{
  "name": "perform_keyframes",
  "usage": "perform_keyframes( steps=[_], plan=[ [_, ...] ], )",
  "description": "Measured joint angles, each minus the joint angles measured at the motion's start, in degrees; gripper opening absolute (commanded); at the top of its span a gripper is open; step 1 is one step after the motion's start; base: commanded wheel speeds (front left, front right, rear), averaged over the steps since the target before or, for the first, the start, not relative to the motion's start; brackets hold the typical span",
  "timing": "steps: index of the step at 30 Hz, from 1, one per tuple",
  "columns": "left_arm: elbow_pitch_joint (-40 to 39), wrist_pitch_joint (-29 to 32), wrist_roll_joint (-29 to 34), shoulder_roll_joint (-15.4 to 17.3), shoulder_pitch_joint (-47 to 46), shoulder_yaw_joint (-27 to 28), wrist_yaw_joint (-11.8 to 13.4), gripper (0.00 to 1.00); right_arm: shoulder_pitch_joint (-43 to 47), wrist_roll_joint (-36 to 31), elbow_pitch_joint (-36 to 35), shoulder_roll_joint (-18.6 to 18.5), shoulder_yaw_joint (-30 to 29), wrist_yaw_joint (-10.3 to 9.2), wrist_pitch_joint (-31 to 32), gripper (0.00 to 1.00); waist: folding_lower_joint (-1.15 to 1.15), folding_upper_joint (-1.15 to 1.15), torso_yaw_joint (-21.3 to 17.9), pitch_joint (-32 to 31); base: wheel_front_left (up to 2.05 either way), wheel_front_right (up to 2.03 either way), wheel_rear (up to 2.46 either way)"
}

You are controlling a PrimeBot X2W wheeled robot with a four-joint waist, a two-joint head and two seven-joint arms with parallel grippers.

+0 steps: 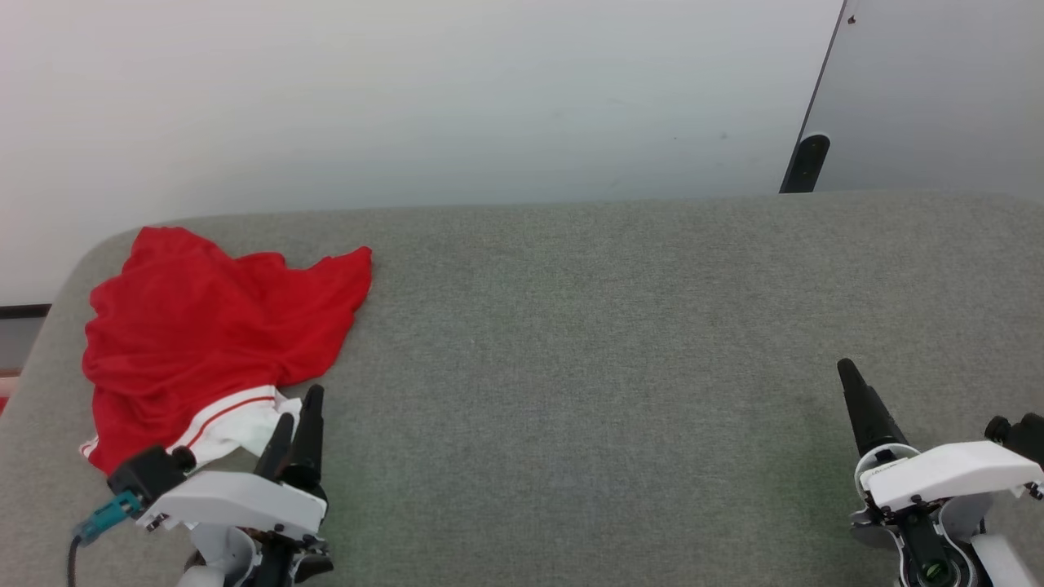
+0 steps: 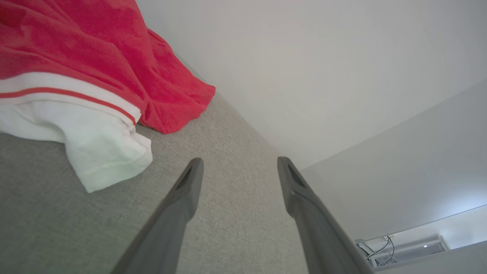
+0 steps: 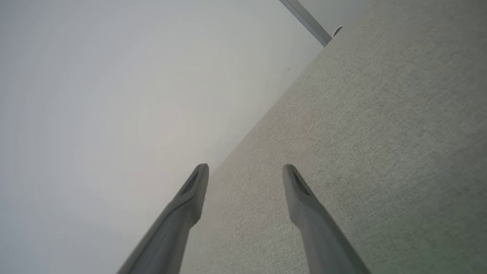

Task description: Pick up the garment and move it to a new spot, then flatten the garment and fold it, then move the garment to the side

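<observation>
You have the red jersey [image 1: 204, 326] lying in a crumpled heap at the far left of the grey fabric-covered tabletop [image 1: 571, 326], close to its rounded far left corner; it is so bunched that you cannot tell collar, hem and front apart, and most of it folds under itself; at its near end a white sleeve [image 1: 245, 424] with red-and-white stripe trim [image 1: 224, 410] pokes out flat on the fabric. Your left gripper [image 1: 299, 406] sits at the near left, just beside that sleeve; in the head view its dark fingers overlap the sleeve's edge, so contact is hard to judge there; the left wrist view shows the two fingers spread wide with bare tabletop between them, and the sleeve lies off to their left, apart from them and not gripped. A teal connector [image 1: 106, 514] hangs from the left wrist, its cable cut off by the bottom edge. Your right gripper [image 3: 245, 166] is at the near right, well apart from the jersey; the head view gives you just one finger rising from the white wrist housing, with the forearm cut off at the frame's edge; the right wrist view shows both fingers spread wide over bare tabletop, holding nothing. Beyond the table stands a plain white wall [image 1: 408, 98]; at the far right a grey panel [image 1: 938, 81] leans in, with a small dark fitting [image 1: 806, 163] at its foot, too small to identify.
</observation>
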Motion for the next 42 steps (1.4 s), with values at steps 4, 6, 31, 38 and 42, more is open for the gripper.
perform_keyframes(
  steps=[4, 6, 31, 38, 42],
  plan=[
    [0.57, -0.71, 3.52, 0.64, -0.24, -0.66, 0.30, 1.00, -1.00, -5.71, 0.70, -0.86, 0.66, 0.00, -0.75, 1.00, 0.00, 0.00, -0.02, -0.01, 0.00, 0.00, 0.00],
    [0.79, -1.05, 5.37, 1.01, -0.54, -1.08, 0.30, 1.00, -1.34, -8.39, 0.71, -0.97, 0.66, 0.01, -1.08, 1.00, 0.00, 0.00, -0.03, 0.01, 0.00, 0.00, 0.00],
    [2.57, -5.09, 25.66, 4.05, -2.91, -3.54, 1.83, 1.00, -4.77, -34.17, 4.32, -2.13, 0.22, 0.12, -5.20, 1.00, 0.00, 0.00, 0.01, 0.11, 0.00, 0.00, 0.00],
    [3.01, -6.08, 29.52, 4.50, -3.54, -3.58, 1.82, 1.00, -5.73, -38.75, 5.91, -2.24, 0.13, 0.13, -6.10, 1.00, 0.00, 0.00, 0.01, -0.01, 0.00, 0.00, 0.00],
    [3.12, -6.58, 31.77, 4.82, -3.71, -3.56, 1.82, 1.00, -6.10, -41.00, 6.87, -2.38, 0.18, 0.13, -6.64, 1.00, 0.00, 0.00, -0.03, -0.07, 0.00, 0.00, 0.00]
  ],
)
